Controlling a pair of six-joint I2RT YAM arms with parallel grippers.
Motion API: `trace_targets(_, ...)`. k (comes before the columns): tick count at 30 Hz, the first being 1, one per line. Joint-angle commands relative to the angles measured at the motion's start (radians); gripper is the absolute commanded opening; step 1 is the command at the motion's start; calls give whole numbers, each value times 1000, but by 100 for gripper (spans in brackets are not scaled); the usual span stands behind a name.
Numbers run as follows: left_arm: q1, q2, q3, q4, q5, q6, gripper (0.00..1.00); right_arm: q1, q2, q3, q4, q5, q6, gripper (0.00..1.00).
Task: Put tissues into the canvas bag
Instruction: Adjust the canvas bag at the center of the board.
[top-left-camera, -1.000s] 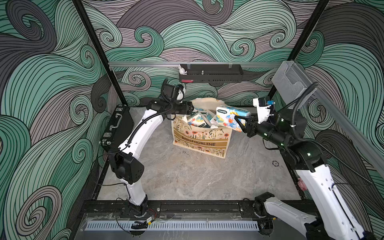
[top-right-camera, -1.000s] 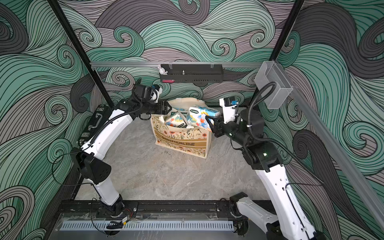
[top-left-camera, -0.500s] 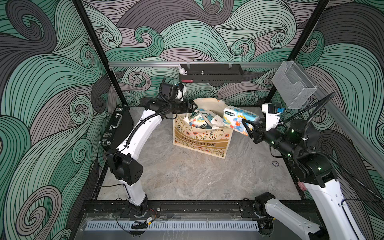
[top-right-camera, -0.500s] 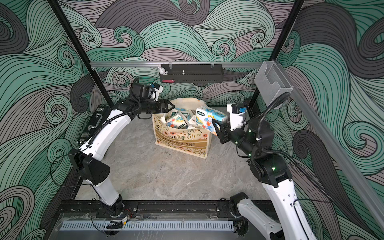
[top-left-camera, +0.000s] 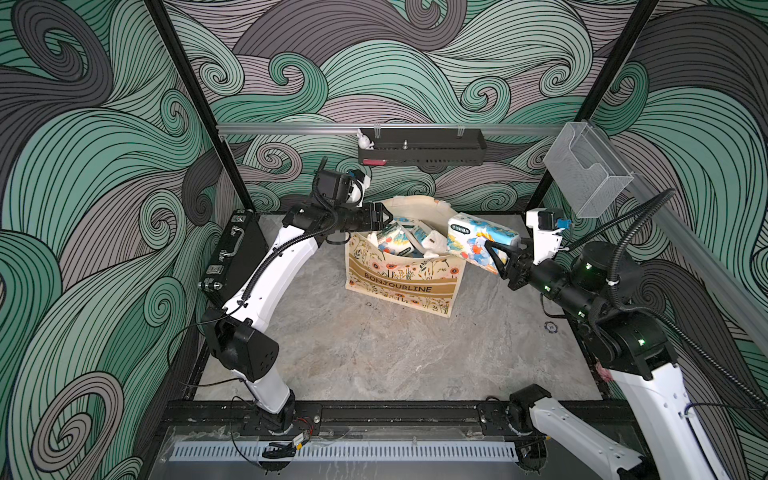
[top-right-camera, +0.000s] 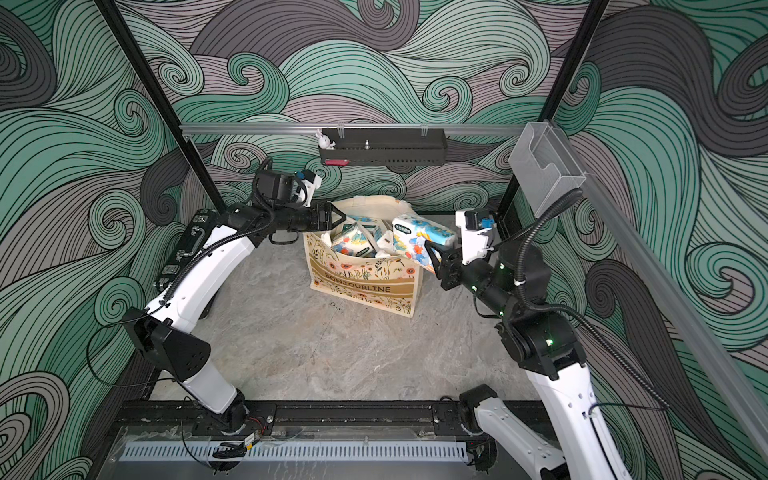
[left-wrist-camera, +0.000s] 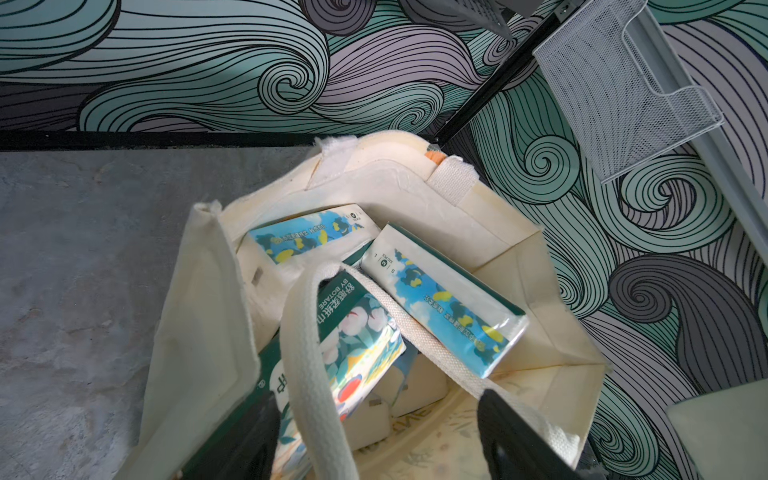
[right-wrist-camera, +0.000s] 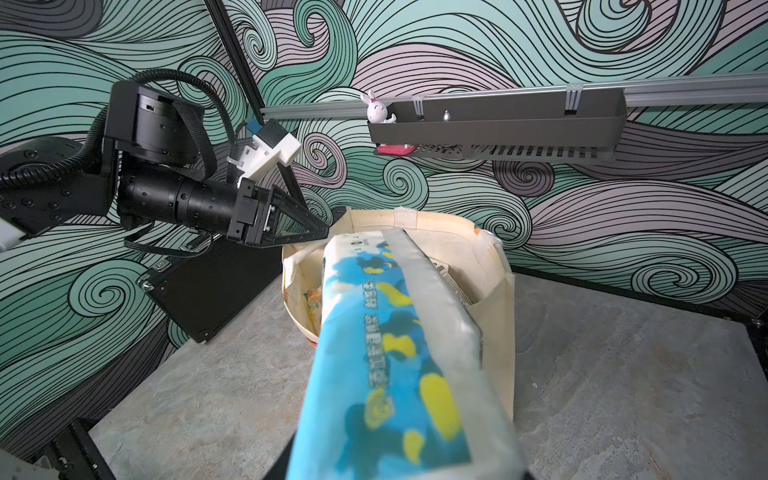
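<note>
The canvas bag stands open at the back of the table, with several tissues inside. The left wrist view shows blue-and-white packs and a green floral pack in the bag. My left gripper is open at the bag's left rim, and a cream handle runs between its jaws. My right gripper is shut on a blue floral tissue pack. It holds the pack tilted over the bag's right rim. The pack hides most of the fingers in the right wrist view.
A black briefcase leans against the left wall. A black shelf with a rabbit figure hangs on the back rail above the bag. A clear holder is mounted at the right. A small round chip lies on the table.
My right arm has drawn back slightly to the right, keeping the held pack over the bag's right rim. The left gripper has barely moved.
</note>
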Motion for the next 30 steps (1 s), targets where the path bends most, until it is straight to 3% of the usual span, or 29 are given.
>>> trace_targets(1, 0, 14, 41, -43, 18, 6, 77, -6, -9, -5, 27, 9, -4, 41)
trace_targets(8, 0, 76, 101, -120, 99, 2, 76, -6, -12, -16, 30, 21, -9, 41)
trace_targets(17, 0, 128, 121, -96, 159, 4, 71, -6, -9, -27, 41, 17, -6, 42)
trace_targets(22, 0, 244, 297, -274, 157, 67, 67, -6, -19, -33, 41, 25, -12, 42)
trace_targets(30, 2, 299, 382, -413, 123, 134, 69, -6, -22, -41, 43, 36, -20, 43)
